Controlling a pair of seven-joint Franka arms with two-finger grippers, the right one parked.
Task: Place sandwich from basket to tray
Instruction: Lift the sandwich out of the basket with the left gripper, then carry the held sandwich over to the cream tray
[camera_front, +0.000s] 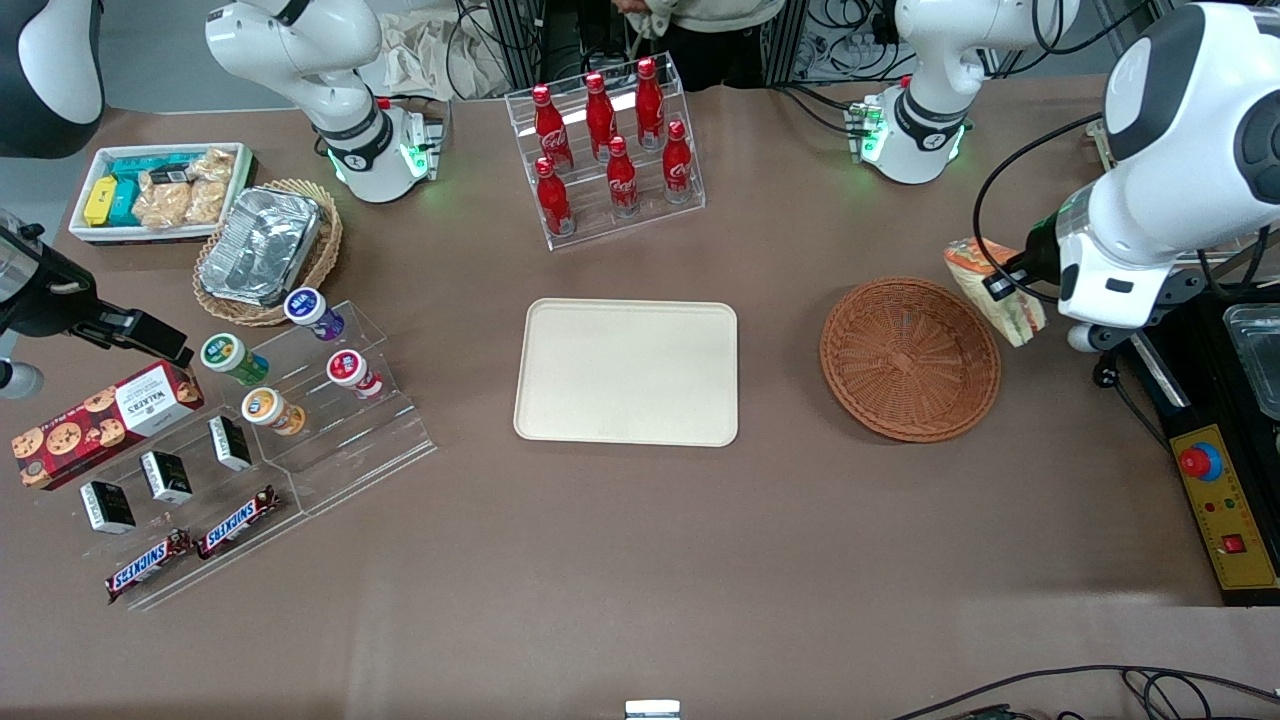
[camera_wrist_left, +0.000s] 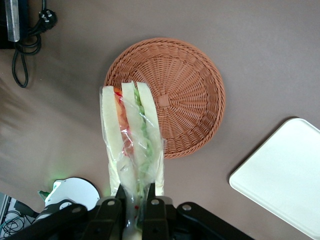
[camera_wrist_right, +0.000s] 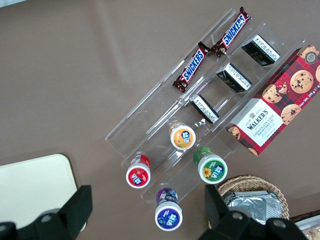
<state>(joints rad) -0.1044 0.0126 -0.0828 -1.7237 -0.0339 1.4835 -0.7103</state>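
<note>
Brown tabletop (camera_front: 640, 560) fills the front view nearest the camera, with a small white box and black cables along its front edge, and it carries everything else. Next in size, the cream tray (camera_front: 627, 371) lies flat at the middle of the tabletop with nothing on it; its rounded corner also shows in the left wrist view (camera_wrist_left: 280, 180). Beside it, toward the working arm's end, sits the round reddish-brown basket (camera_front: 909, 358), also with nothing in it, apart from the tray with a strip of tabletop between them. Over the tabletop just outside the basket's rim, toward the working arm's end, hangs the left arm's tool (camera_front: 1000, 285), closed on the sandwich (camera_front: 995, 290). The wrapped sandwich is lifted clear of the basket: in the left wrist view its wedge (camera_wrist_left: 131, 145) juts out from between the two dark fingers (camera_wrist_left: 152, 210), which pinch its narrow end, with pale bread slices and a green and red filling showing edge-on, and its tip overlaps the basket (camera_wrist_left: 185, 100) lying below. Farther from the camera than the tray stands a clear rack of red bottles (camera_front: 610, 150), and toward the parked arm's end a clear stepped stand holds small cups and Snickers bars (camera_front: 190, 550).
</note>
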